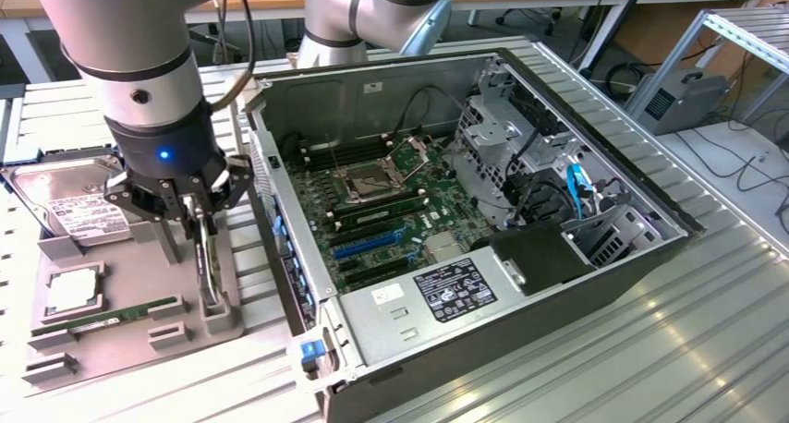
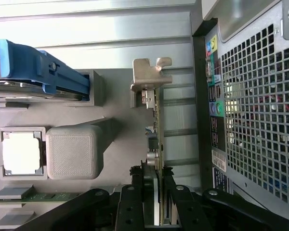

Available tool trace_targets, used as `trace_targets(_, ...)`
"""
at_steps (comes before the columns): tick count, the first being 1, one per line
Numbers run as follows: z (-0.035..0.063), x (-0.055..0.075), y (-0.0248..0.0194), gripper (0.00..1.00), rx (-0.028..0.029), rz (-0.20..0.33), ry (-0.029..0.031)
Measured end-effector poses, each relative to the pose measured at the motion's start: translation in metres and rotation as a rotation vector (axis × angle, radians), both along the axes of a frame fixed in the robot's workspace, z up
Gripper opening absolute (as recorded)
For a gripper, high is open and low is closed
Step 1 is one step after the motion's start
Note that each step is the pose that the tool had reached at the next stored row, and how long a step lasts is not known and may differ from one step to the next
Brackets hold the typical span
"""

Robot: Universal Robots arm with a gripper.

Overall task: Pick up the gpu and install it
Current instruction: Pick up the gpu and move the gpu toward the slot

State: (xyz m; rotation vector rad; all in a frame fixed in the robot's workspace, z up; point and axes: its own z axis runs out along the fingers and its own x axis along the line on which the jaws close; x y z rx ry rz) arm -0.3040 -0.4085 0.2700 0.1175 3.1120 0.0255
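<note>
The gripper (image 1: 198,222) (image 2: 154,179) is hanging over the grey parts tray (image 1: 139,257) (image 2: 115,144), its two fingers (image 2: 136,190) pressing against both faces of the gpu (image 1: 209,261) (image 2: 158,137), so it is holding the card. The gpu is standing on edge straight below the gripper, its silver end bracket (image 2: 150,76) pointing away from the fingertips. Whether the card is sitting in its tray slot or is already clear of it, I cannot tell. The open computer case (image 1: 493,211) (image 2: 253,120) is lying just beside the gripper. On its other side, the hard drive (image 1: 68,201), CPU (image 1: 72,289) (image 2: 20,151) and RAM stick (image 1: 105,320) (image 2: 55,196) are resting in the tray.
</note>
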Motion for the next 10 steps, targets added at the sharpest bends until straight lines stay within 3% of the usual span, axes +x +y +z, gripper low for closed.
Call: trace_targets(10, 0.0057, 0.0000, 0.0000, 0.27, 0.0000, 0.000, 0.0001)
